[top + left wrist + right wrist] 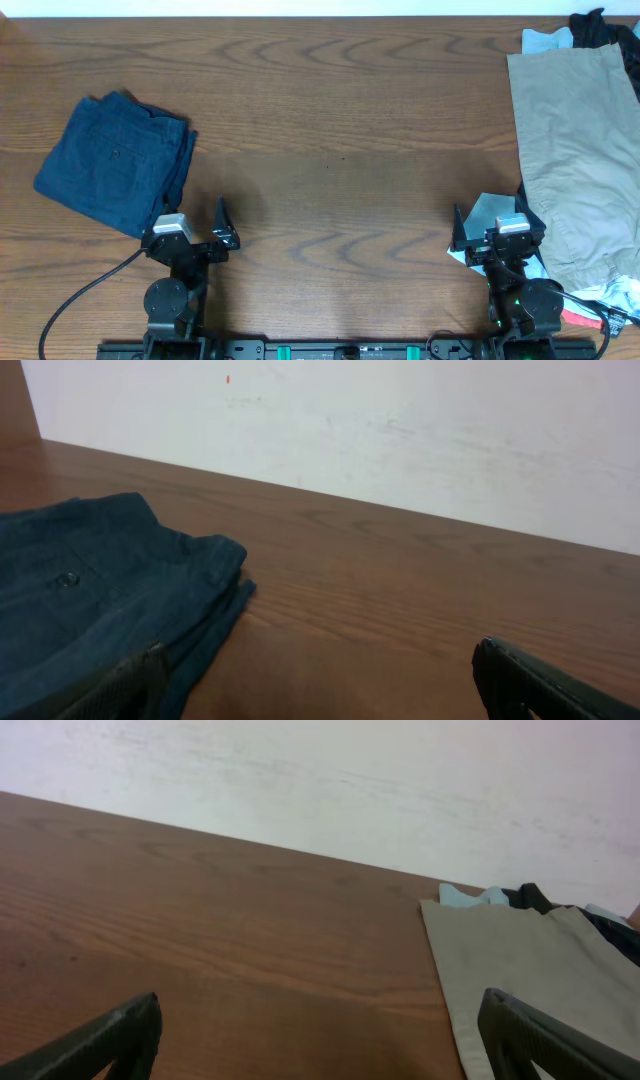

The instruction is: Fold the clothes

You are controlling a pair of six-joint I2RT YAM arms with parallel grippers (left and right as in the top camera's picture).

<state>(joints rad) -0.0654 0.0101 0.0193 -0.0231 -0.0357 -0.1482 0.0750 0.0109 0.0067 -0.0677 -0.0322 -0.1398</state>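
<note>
Far right, khaki trousers (575,160), far left, folded navy garment (115,160), both jaws spread

Lab setup — wood table (340,120), blank wall (400,430).

Brown wood-grain table (340,120), filling nearly the whole overhead view. Behind the table's far edge, plain white wall (420,430), faintly scuffed, with a tiny red speck (228,378) high up. Soft, even light across the tabletop.
</note>
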